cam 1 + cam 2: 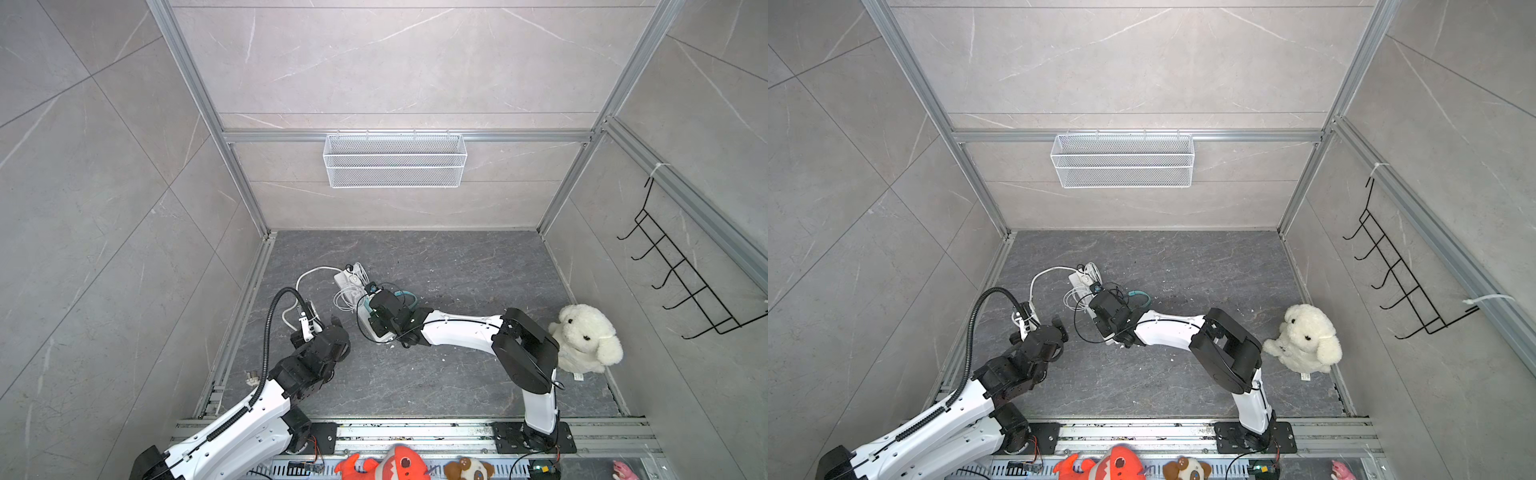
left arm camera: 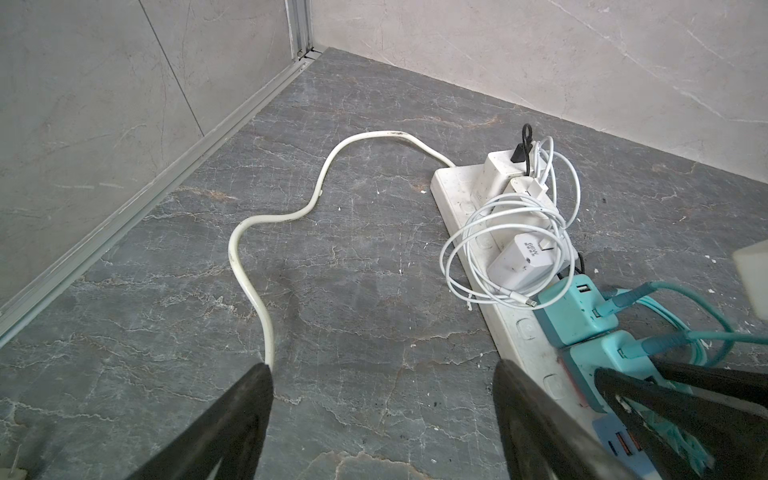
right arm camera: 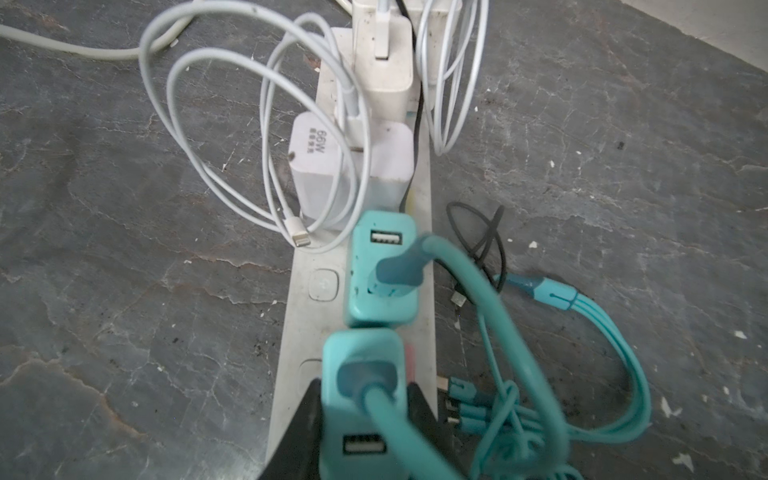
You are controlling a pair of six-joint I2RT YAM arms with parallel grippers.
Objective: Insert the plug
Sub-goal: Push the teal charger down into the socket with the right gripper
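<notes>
Teal boxy plastic plug (image 3: 362, 361) sits clamped in right gripper (image 3: 365, 415) at scuffed white rectangular power strip (image 3: 297, 332); left gripper (image 2: 382, 390) gapes open beside the strip.

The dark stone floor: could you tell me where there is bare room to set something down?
Bare: between the thick white cord and the white power strip; beyond the strip to the back wall; towards the white plush dog. Crowded: the strip's top, white chargers, coiled cables, teal chargers; teal cables alongside.
</notes>
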